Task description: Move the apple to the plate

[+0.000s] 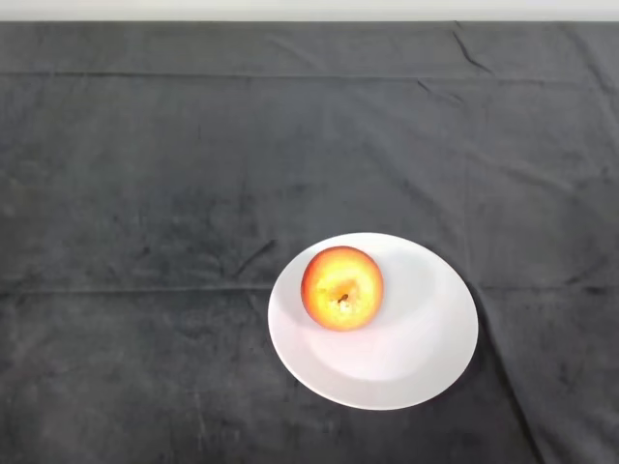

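Plate point(426, 362): round, white, smooth and matte, shallow, lying flat on the counter right of centre in the near half of the view. A soft shadow falls across its middle.

Apple point(341, 287): sits on the plate, in its upper-left part, inside the rim. Round, skin red-orange at the edges going to yellow in the middle. One dimpled end faces up toward the camera, with a small dark mark in the hollow; whether it is the stem end or the blossom end cannot be told. Skin looks smooth, slightly glossy.

Robot hand: nothing of it shows, so its state cannot be told.

Counter point(145, 193): covered by a dark grey cloth, soft, velvety nap, with long faint fold lines running across and a few short creases near the plate and toward the far right corner. A pale strip point(309, 8) runs along the far edge.
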